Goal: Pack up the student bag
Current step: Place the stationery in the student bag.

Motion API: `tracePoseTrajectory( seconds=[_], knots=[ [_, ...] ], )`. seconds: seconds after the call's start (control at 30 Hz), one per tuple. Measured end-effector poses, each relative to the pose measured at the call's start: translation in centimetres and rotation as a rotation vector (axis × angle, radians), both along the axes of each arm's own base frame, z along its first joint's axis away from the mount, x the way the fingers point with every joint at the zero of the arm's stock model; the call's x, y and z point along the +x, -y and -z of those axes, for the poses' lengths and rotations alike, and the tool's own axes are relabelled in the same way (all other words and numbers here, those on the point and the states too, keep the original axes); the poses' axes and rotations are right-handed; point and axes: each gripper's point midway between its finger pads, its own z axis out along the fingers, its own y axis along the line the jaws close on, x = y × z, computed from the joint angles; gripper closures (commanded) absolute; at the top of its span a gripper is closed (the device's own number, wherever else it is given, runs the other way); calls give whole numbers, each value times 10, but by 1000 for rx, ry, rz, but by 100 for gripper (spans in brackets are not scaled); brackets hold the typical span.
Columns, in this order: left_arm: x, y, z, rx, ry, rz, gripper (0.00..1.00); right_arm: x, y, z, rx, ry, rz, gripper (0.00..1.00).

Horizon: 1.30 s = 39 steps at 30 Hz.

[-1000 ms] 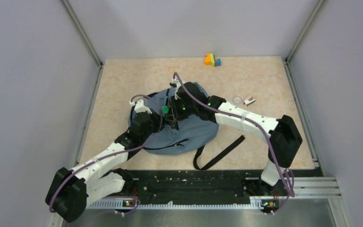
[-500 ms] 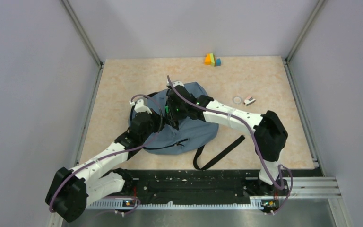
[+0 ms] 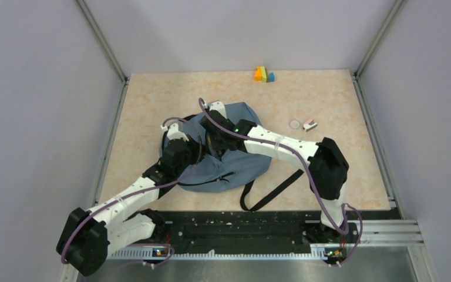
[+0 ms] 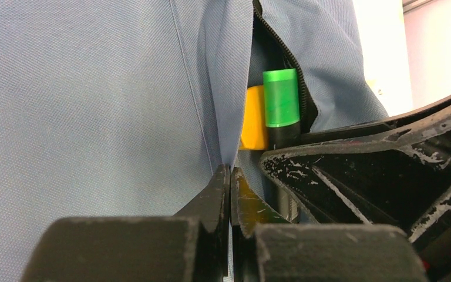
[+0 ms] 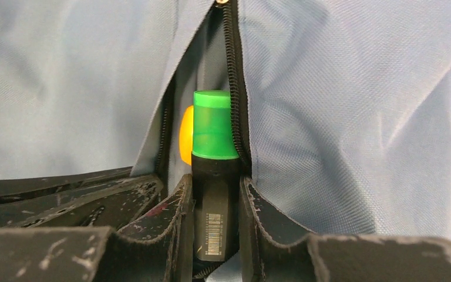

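At the zip opening: we are feeding a black marker with green cap [image 5: 214, 147] into the dusty-blue fabric student bag [image 3: 241, 167], which lies mid-table between both arms.
Right gripper [image 5: 217, 202]: jaws pinch the marker barrel.
Left gripper [image 4: 230, 176]: jaws pressed together on a fabric fold beside the zip.
Next move: we judge a deeper push, then release.
Obstruction: orange rounded item [image 5: 184, 144] just beside the cap.
Elsewhere: coloured blocks [image 3: 263, 74], close together.

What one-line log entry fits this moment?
left gripper: shut on student bag fabric | right gripper: shut on green-capped marker at bag opening | orange object: inside bag
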Motion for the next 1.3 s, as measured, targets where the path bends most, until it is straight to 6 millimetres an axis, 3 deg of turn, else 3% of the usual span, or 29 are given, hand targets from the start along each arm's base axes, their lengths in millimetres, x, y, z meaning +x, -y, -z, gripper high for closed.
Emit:
tracePoseTrajectory(
  seconds=[0.17, 0.37, 0.67, 0.87, 1.03, 1.3],
  knots=[
    [0, 0, 0, 0, 0, 0, 100, 6, 9, -2, -54, 35, 32, 62],
    [1, 1, 0, 1, -3, 3, 100, 11, 15, -6, -90, 66, 42, 32],
    [1, 2, 2, 3, -10, 7, 100, 12, 15, -11, -103, 91, 14, 30],
    [2, 3, 0, -1, -7, 10, 100, 9, 11, -33, -62, 122, -19, 30],
    [1, 3, -6, -11, 8, 11, 100, 14, 16, -52, -51, 182, -15, 36],
    [0, 3, -12, -20, 23, 11, 100, 23, 18, -45, -111, 217, -22, 38]
  ],
)
